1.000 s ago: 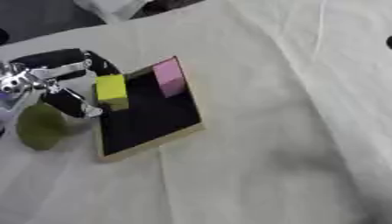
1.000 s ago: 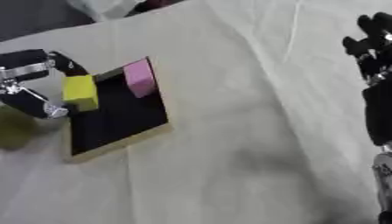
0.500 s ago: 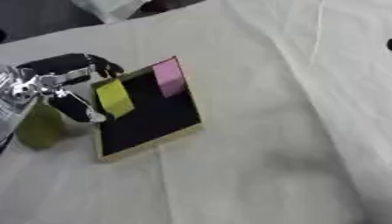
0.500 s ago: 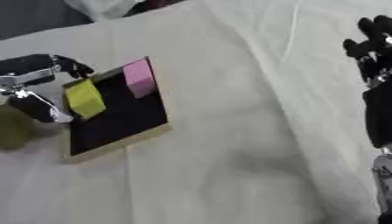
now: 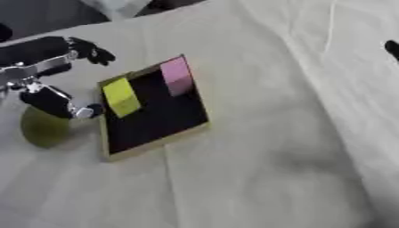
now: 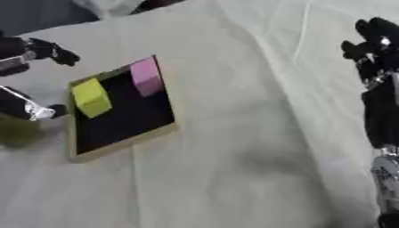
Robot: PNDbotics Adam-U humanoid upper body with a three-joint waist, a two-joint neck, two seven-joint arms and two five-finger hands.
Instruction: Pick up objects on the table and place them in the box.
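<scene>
A shallow box [image 5: 177, 135] with a wooden rim and black floor lies at the left of the table. A yellow block [image 5: 122, 96] rests inside near its left wall, and a pink block [image 5: 177, 75] inside near the far corner. My left hand [image 5: 48, 75] is just left of the box, open, its fingers and thumb spread apart and off the yellow block. An olive-green round object [image 5: 43, 128] lies on the cloth under that hand. My right hand [image 6: 376, 49] stands open at the right edge, fingers up.
A cream cloth [image 5: 265, 133] with folds covers the table. A white object [image 5: 117, 5] shows at the far edge.
My left hand has let go of the yellow block, which now rests in the box, and has drawn back left with its fingers spread. The right hand has not moved.
</scene>
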